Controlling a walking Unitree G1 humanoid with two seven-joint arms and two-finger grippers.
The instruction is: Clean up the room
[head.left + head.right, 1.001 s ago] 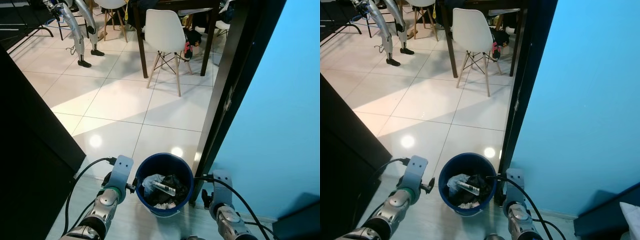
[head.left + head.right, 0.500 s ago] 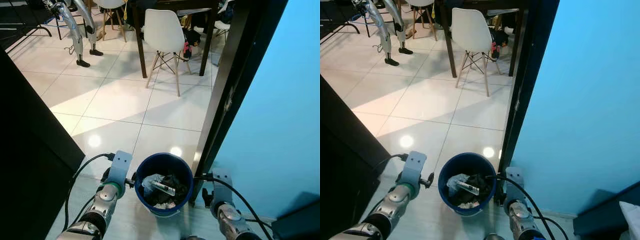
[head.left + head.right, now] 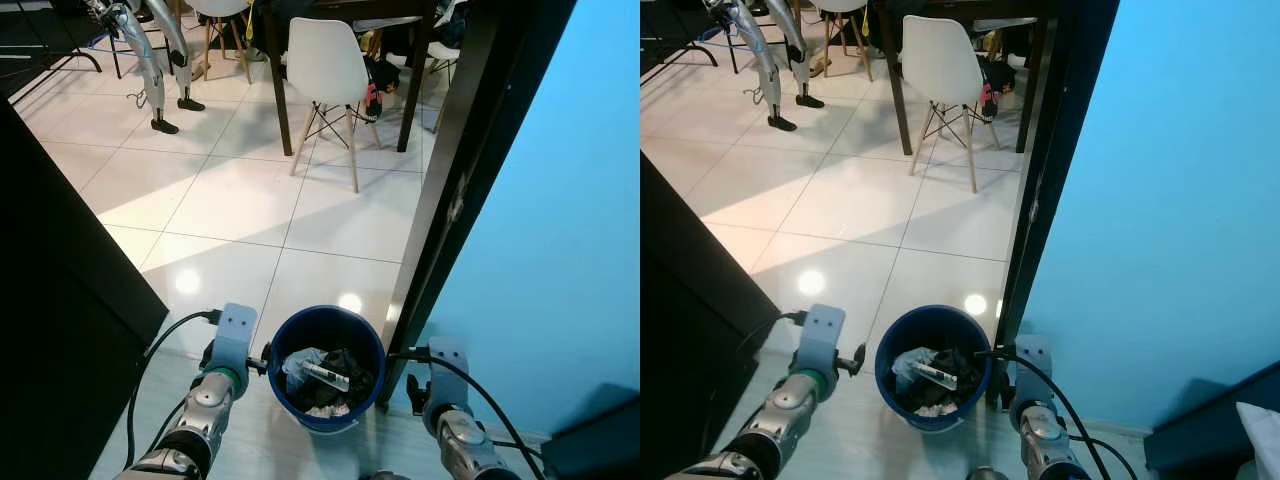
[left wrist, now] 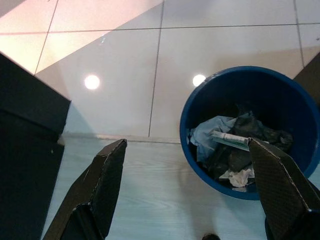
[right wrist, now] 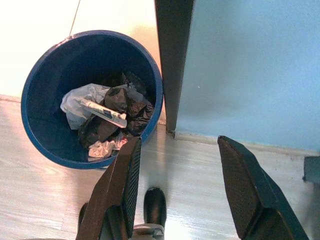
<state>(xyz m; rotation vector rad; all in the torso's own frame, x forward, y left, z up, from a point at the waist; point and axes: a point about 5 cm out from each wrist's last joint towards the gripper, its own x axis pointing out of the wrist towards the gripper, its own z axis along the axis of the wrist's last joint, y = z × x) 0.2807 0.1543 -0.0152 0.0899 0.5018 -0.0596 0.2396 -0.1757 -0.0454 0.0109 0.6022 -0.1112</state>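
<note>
We look down along our right gripper [image 5: 177, 195], whose two black fingers [image 5: 122, 192] stand well apart with nothing between them. Beyond one finger sits a round blue bin [image 5: 40, 135] on a pale wood-grain floor [image 5: 200, 165]. Inside it we see dark crumpled trash [image 5: 122, 107], a pale plastic bag [image 5: 75, 102], a white tube-like item [image 5: 105, 113] lying across the pile, and some white crumpled paper [image 5: 102, 148]. A dark door frame [image 5: 172, 55] rises just beside the bin, and a light blue wall [image 5: 255, 65] runs next to it. White tile [image 5: 35, 25] lies past the bin. A small black foot-like part [image 5: 154, 206] shows near the frame edge.
</note>
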